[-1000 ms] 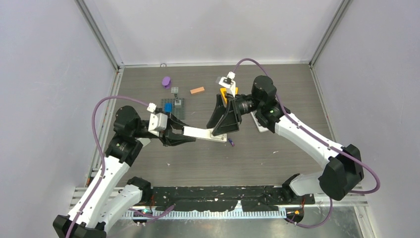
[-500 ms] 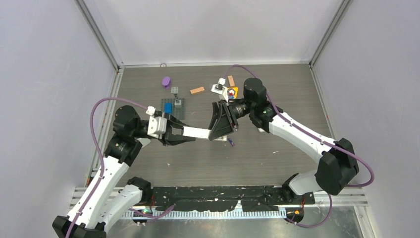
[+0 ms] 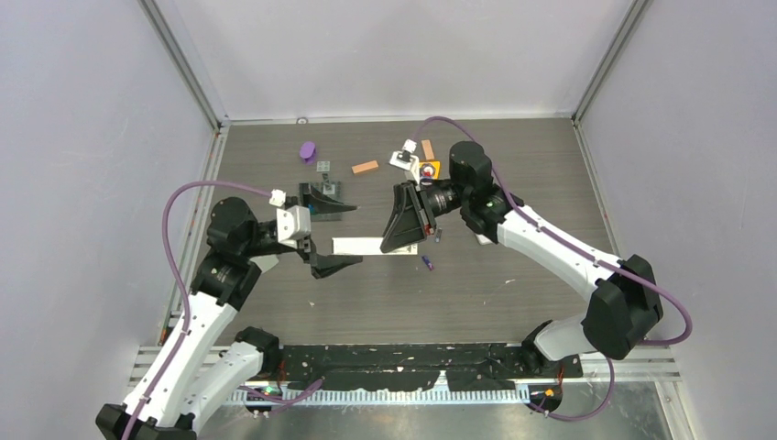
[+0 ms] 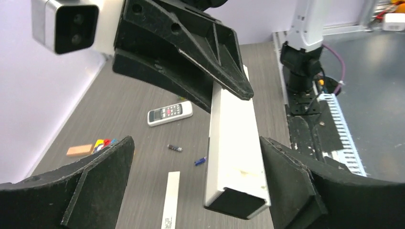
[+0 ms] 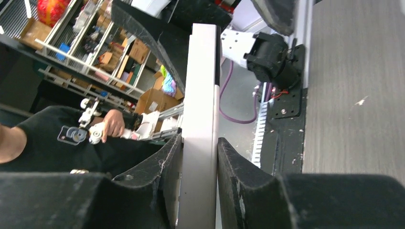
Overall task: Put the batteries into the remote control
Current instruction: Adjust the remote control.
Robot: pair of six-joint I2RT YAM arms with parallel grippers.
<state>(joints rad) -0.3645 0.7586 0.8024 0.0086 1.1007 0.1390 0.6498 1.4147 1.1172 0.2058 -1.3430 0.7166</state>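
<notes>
Right pincer [image 5: 199, 148] pinches the long white plastic remote control [image 3: 362, 246]; left pincer [image 3: 355, 236] is spread wide around its free end.
A thin dark battery [image 4: 175, 148] and a blue-purple battery [image 4: 200, 161] lie loose on the grey surface [image 3: 513, 293] near a small white keypad remote [image 4: 169, 113].

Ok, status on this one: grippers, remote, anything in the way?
Left gripper open around the long remote end. Right gripper shut on it, lifted. Dark battery, blue battery loose on the table. No obstruction seen.

The surface [image 3: 366, 302] is overlooked from high above its near edge; close views are taken along the left pincer [image 4: 195, 143] and the right pincer [image 5: 198, 152]; the white remote [image 3: 362, 246] is seen in all three
</notes>
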